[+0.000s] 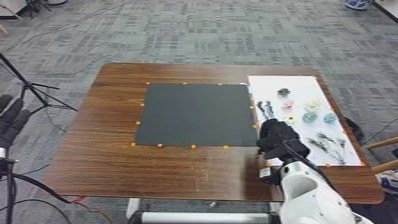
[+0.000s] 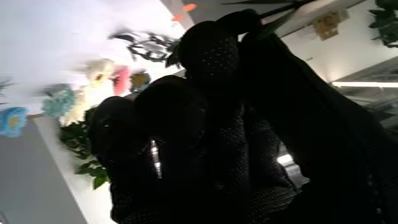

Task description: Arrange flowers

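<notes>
Right hand [image 1: 280, 136]: over the near part of the white sheet [image 1: 355, 156], by the edge facing the dark mat [image 1: 195, 115], its white arm reaching in from the near side of the table. In the right wrist view, gloved fingers bent, tips drawn in close to the thumb; a thin dark leafy sprig [image 2: 277, 22] crosses at the tips, apparently pinched there, though dark glove against dark leaf makes the grip hard to read.

Left hand [image 1: 11, 120]: off the table's left side, above the floor, fingers loose and extended, holding nothing.

Flowers, all on the white sheet, in a loose group beyond the right hand: a dark bloom [image 1: 283, 92] farthest off; a pink flower [image 1: 288, 104] nearer; a pale yellow flower [image 1: 313, 106] to the right of the pink one; a small yellow flower [image 1: 290, 119] just beyond the hand; a teal flower [image 1: 309, 117] beside it, and a blue flower [image 1: 330, 118] right of that. Thin grey-green branches [image 1: 330, 145] lie spread on the sheet to the right of the hand. Dark narrow stems [image 1: 269, 107] lie along the sheet's left edge, beyond the hand.

Mat: flat on the brown table [image 1: 98, 150], orange tabs round its border, sheet adjoining its right side.
</notes>
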You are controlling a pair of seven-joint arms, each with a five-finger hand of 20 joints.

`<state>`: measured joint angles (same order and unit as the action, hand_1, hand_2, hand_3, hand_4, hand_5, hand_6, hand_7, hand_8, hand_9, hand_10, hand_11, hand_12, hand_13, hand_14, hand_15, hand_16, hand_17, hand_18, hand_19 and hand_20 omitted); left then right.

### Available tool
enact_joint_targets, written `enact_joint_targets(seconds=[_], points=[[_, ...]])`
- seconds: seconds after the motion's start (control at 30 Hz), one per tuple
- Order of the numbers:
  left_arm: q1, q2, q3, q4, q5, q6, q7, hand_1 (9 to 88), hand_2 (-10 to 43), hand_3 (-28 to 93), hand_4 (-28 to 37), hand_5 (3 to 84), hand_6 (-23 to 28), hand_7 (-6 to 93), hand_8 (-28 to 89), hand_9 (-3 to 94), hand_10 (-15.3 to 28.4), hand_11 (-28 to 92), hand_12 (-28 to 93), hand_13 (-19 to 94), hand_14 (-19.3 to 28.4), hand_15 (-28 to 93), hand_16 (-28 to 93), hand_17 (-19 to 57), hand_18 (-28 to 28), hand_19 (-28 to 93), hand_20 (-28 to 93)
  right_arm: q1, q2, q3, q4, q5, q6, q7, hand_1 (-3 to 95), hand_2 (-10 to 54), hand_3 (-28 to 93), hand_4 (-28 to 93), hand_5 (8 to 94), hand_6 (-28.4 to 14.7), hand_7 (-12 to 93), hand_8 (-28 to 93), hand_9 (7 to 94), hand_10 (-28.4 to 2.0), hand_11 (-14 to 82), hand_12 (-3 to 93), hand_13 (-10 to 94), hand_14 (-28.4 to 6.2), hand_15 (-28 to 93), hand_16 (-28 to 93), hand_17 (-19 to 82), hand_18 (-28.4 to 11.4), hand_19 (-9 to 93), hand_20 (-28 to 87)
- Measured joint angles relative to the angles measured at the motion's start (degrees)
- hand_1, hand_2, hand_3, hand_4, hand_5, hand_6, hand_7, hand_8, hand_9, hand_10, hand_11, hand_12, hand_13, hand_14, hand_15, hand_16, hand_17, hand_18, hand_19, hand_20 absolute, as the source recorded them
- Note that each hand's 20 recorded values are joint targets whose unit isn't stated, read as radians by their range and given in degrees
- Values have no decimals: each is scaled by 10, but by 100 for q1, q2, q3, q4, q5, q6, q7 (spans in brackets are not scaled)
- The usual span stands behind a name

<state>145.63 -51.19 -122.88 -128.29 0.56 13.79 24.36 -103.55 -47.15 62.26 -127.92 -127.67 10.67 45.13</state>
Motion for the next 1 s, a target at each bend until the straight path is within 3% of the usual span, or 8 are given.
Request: enact_joint_targets(seconds=[0.27,0.5,0.77,1.0], points=[[7,-12,-6,0,-27,2,19,223,172,661,-283,356,78,76,-63,309,137,115,124,214,132,220,-33,-23,86,190,106,609,-143,-495,199,41,30,-95,544,-95,774,-82,629,-27,711,207,898,-86,222,570,816,-57,554,549,508,-264,932,435],[119,-39,-90,4,-235,-5,142,206,208,614,-283,356,78,72,-63,309,138,111,124,214,132,217,-32,-23,87,190,107,1599,-365,-1394,602,98,273,-356,544,-95,773,-85,628,-26,713,206,898,-86,223,569,814,-57,558,547,507,-260,932,431],[170,-67,-117,54,-291,0,151,195,210,626,-283,356,79,71,-62,310,139,110,124,215,131,216,-31,-23,87,189,107,2827,-848,-2357,1261,164,476,-679,545,-95,772,-93,626,-24,715,202,896,-86,223,566,813,-54,559,547,505,-257,932,429],[12,4,55,170,-286,-1,139,202,215,607,-283,356,78,70,-61,310,139,110,124,216,130,213,-31,-23,87,187,107,3734,-1533,-2936,2178,316,416,-832,547,-95,774,-103,624,-22,716,199,895,-85,224,566,811,-54,558,548,503,-253,932,426]])
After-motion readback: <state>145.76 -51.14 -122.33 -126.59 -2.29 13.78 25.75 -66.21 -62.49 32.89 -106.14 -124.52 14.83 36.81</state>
